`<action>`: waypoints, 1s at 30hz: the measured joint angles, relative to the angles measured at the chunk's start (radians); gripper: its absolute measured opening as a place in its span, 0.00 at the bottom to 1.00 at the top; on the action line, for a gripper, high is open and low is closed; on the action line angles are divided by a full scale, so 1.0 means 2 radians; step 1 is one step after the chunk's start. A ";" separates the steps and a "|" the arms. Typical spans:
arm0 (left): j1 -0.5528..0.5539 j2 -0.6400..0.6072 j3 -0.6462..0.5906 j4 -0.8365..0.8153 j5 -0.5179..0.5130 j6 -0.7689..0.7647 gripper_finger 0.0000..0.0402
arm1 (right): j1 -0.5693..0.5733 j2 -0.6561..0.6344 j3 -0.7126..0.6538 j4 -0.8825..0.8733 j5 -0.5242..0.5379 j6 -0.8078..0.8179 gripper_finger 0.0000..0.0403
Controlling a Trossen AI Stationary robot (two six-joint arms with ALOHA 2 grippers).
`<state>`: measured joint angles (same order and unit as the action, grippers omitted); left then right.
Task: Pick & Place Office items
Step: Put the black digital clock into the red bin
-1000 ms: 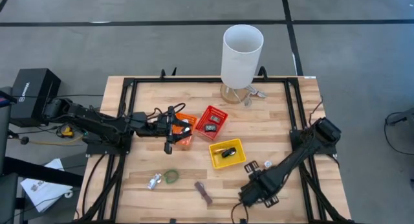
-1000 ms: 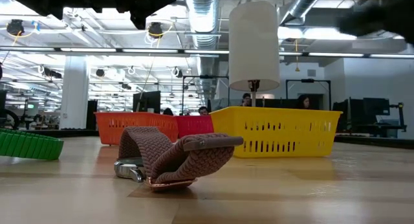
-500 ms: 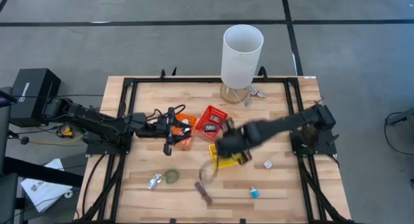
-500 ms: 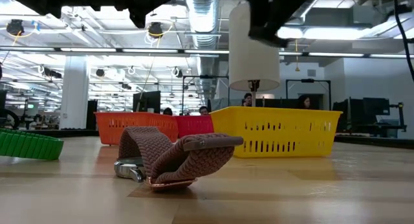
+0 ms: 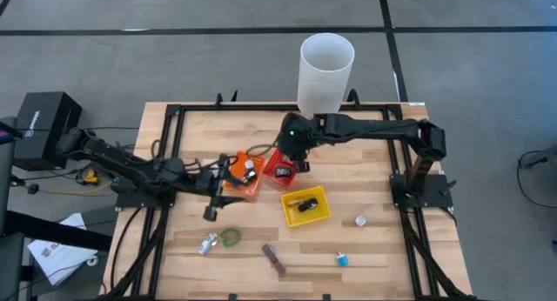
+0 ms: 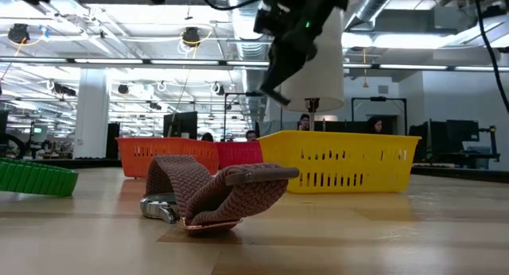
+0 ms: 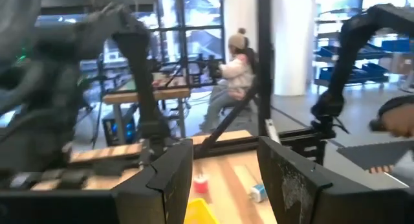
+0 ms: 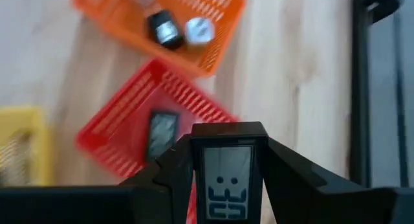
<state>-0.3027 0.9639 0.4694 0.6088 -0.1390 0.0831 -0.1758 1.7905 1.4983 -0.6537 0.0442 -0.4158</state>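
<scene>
Swung from the table's near right corner to above the red mesh basket (image 5: 284,164): right gripper (image 5: 302,166), fingers clamped on a small black rectangular block (image 8: 228,180). Drawn back beside the orange mesh basket (image 5: 237,178): left gripper (image 5: 209,213), fingers parted, empty. Scattered near the front edge: green ring (image 5: 230,237), brown woven strip (image 5: 274,259).

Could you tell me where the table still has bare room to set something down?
The widest bare wood lies to the right of the yellow basket, inside the frame's right rail. The strip between the yellow basket and the right rail holds only a small white item. The middle is crowded: orange basket, red basket, right gripper.
</scene>
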 joint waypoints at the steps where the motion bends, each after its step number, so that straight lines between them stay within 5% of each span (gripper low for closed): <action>1: -0.005 -0.007 0.000 -0.004 0.000 0.006 0.41 | -0.002 0.000 -0.012 0.029 -0.006 0.000 0.36; 14: -0.016 -0.017 -0.005 -0.015 -0.001 0.008 0.41 | 0.007 -0.001 -0.150 0.253 -0.004 0.138 0.38; 21: -0.016 -0.017 -0.005 -0.012 -0.001 0.007 0.41 | 0.014 -0.001 -0.187 0.274 0.057 0.227 0.41; 30: -0.016 -0.017 -0.005 -0.012 -0.001 0.007 0.41 | 0.013 -0.001 -0.211 0.277 0.057 0.248 0.43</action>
<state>-0.3355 0.9298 0.4599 0.5842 -0.1410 0.0975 -0.1501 1.7882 1.0767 -0.0990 0.1583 0.0795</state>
